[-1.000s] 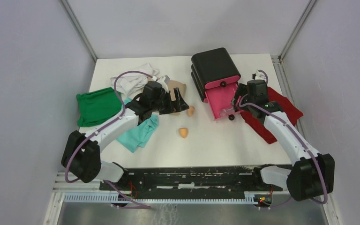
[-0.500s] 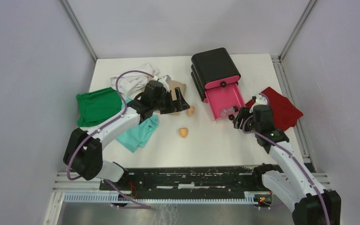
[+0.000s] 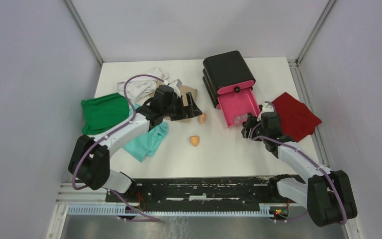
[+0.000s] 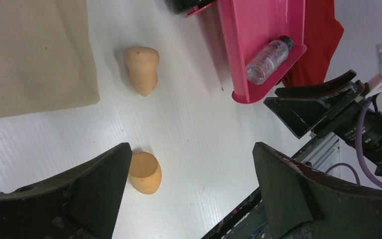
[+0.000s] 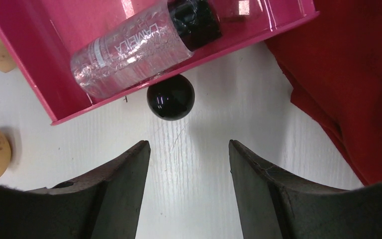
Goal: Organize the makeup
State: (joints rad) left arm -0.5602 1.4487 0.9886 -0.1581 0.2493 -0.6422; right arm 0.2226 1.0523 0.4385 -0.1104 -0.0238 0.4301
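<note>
The clear bottle with a black cap (image 5: 139, 50) lies in the open pink drawer (image 5: 54, 55), against its front wall; it also shows in the top view (image 3: 238, 118). My right gripper (image 5: 188, 144) is open and empty, just in front of the drawer's black knob (image 5: 170, 97). Two orange sponges (image 3: 202, 118) (image 3: 195, 141) lie on the table in the middle. My left gripper (image 4: 191, 149) is open and empty above them, with one sponge (image 4: 145, 173) beside its left finger and the other (image 4: 142, 69) farther off. The compacts and the pink puff are out of view.
The black box (image 3: 227, 69) stands at the back, its lower drawer (image 3: 238, 102) pulled out. A red cloth (image 3: 296, 115) lies right of my right gripper. Green (image 3: 103, 112), teal (image 3: 149, 141), white (image 3: 142, 85) and beige (image 3: 186, 92) cloths lie at the left.
My right arm has drawn back from beside the drawer and now faces its front knob, lower and nearer. The bottle stays in the drawer. My left arm has barely moved.
</note>
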